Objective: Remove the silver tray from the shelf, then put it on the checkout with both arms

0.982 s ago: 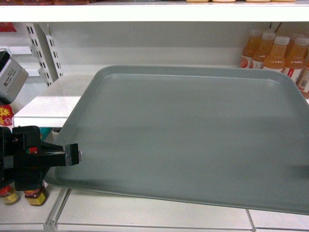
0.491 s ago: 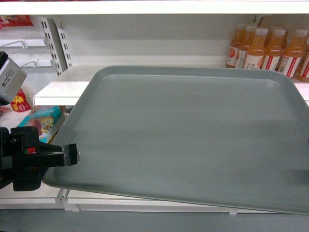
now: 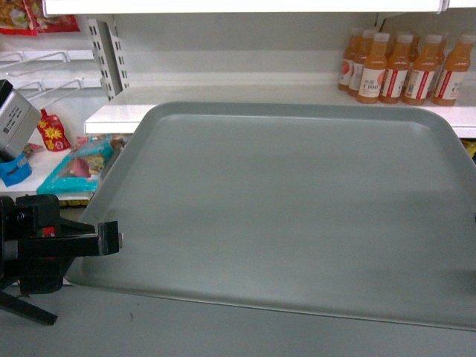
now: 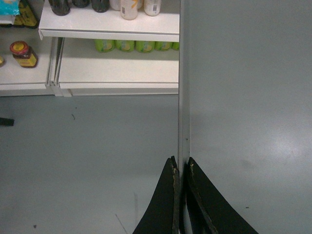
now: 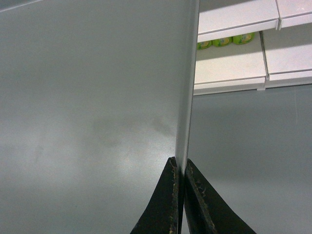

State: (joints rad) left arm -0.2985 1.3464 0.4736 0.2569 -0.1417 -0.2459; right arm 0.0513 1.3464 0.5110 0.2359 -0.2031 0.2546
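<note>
Tray clear of the shelf, backing away.

Held level in the air: silver tray (image 3: 290, 208), pinched at its left rim by the left gripper (image 4: 181, 168) and at its right rim by the right gripper (image 5: 178, 165), both clamped tight on the thin edge. Compared with a second ago, shelf (image 3: 223, 111) and orange bottles (image 3: 401, 67) now higher and smaller in the head view, grey floor (image 3: 186, 327) under the tray's near edge. Lift-off likely done; carry to the checkout, not in view, still ahead.
</note>
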